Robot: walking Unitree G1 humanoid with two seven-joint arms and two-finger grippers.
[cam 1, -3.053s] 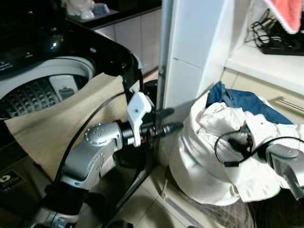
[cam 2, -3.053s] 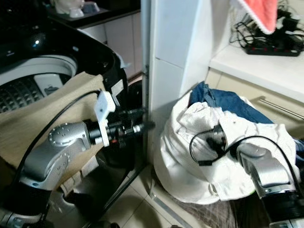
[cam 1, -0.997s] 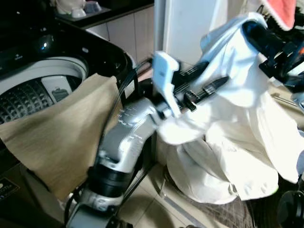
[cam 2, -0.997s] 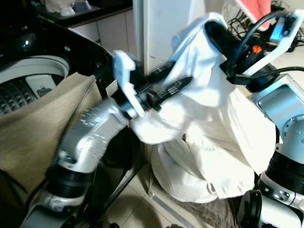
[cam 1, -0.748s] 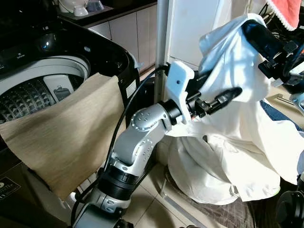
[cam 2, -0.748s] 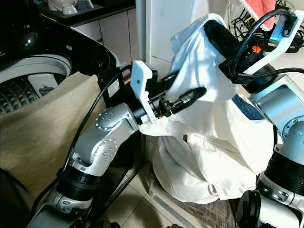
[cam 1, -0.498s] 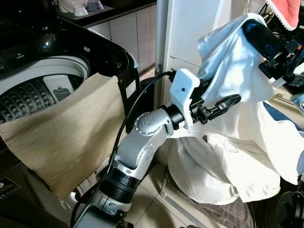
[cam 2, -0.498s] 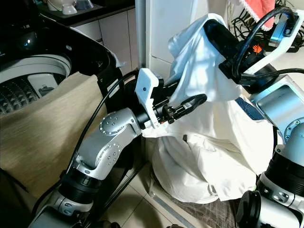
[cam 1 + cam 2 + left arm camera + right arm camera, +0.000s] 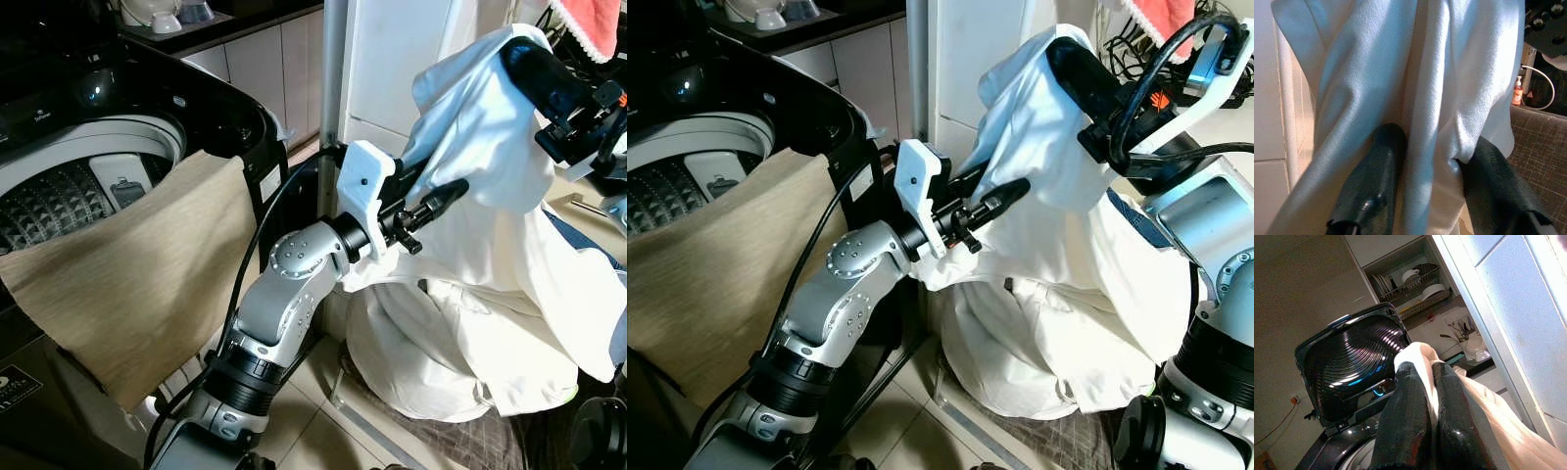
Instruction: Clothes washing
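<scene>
The right gripper (image 9: 1432, 396) is clamped on the white shirt (image 9: 490, 186); the left gripper (image 9: 1435, 161), parted, is partly hidden by its folds beside the washer (image 9: 147, 117)

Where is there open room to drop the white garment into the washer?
The washer drum is open at its back half, under the raised lid. Its front rim is covered by the tan cloth. Beside the washer, the laundry pile and left gripper crowd the gap.
</scene>
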